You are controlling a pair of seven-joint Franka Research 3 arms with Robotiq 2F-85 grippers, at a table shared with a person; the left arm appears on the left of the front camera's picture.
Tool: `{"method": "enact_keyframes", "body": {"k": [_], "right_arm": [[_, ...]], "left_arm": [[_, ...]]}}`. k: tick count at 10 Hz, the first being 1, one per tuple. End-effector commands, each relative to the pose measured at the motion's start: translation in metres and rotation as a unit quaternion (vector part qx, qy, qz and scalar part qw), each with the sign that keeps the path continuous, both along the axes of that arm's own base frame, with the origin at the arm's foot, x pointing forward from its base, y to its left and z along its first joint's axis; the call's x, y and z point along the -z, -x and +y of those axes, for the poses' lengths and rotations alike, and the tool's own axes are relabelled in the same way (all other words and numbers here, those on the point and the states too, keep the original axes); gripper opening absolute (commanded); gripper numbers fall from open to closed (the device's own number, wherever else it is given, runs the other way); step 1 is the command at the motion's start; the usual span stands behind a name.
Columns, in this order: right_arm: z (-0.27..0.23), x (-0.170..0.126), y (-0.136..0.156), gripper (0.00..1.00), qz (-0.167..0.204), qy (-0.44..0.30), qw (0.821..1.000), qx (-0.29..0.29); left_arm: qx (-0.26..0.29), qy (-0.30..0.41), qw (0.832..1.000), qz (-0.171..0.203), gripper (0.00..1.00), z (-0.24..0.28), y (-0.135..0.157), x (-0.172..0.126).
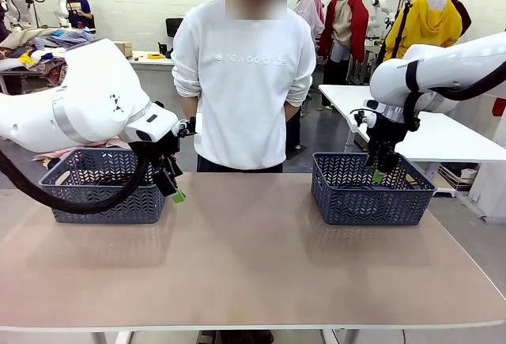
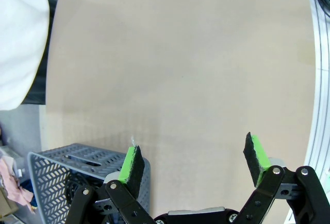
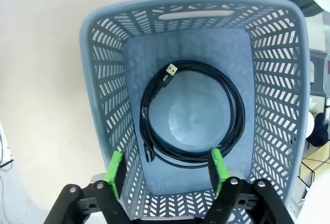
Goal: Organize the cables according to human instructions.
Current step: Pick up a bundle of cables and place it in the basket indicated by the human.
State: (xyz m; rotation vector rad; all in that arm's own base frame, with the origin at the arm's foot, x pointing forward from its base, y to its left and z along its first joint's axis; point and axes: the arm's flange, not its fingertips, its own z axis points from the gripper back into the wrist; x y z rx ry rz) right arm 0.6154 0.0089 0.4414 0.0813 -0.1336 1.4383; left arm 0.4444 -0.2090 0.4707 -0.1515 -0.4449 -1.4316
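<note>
A thin black cable (image 3: 192, 115), wound in a round coil with a metal-tipped plug, lies flat on the smooth floor of a blue-grey plastic lattice basket (image 3: 108, 90). The right gripper (image 3: 166, 170) hangs directly above it, green pads spread wide, holding nothing. Across the matte tan table (image 1: 253, 257), the left gripper (image 2: 193, 163) hovers open beside a second lattice basket (image 2: 56, 170).

I see one thin black cable (image 3: 192, 115) lying flat on the floor of the blue-grey plastic lattice basket (image 3: 103, 105), wound in a loose round coil of several loops. Its metal USB-style plug points inward at the coil's upper left; the other end sits lower left.
</note>
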Motion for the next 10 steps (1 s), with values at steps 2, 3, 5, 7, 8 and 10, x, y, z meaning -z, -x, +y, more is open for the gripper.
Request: {"method": "enact_keyframes", "body": {"k": [2, 3, 5, 7, 8, 10], "right_arm": [[0.0012, -0.0061, 0.0000, 1.00, 0.008, -0.007, 1.000, -0.003], [0.0020, -0.0060, -0.0013, 1.00, 0.011, -0.005, 1.000, -0.003], [0.0021, -0.0069, -0.0030, 1.00, 0.004, 0.003, 1.000, 0.013], [0.0013, -0.0023, 0.0005, 1.00, 0.007, -0.001, 1.000, 0.000], [0.0013, -0.0023, 0.0005, 1.00, 0.007, -0.001, 1.000, 0.000], [0.0013, -0.0023, 0.0005, 1.00, 0.007, -0.001, 1.000, 0.000]], "left_arm": [[0.001, -0.003, 1.000, -0.002, 1.00, 0.0021, 0.0004, -0.0001], [0.001, -0.003, 1.000, -0.002, 1.00, 0.0021, 0.0004, -0.0001], [0.001, -0.003, 1.000, -0.002, 1.00, 0.0021, 0.0004, -0.0001], [0.001, -0.003, 1.000, -0.002, 1.00, 0.0021, 0.0004, -0.0001], [0.001, -0.003, 1.000, -0.002, 1.00, 0.0021, 0.0004, -0.0001], [0.001, -0.003, 1.000, -0.002, 1.00, 0.0021, 0.0004, -0.0001]]}}
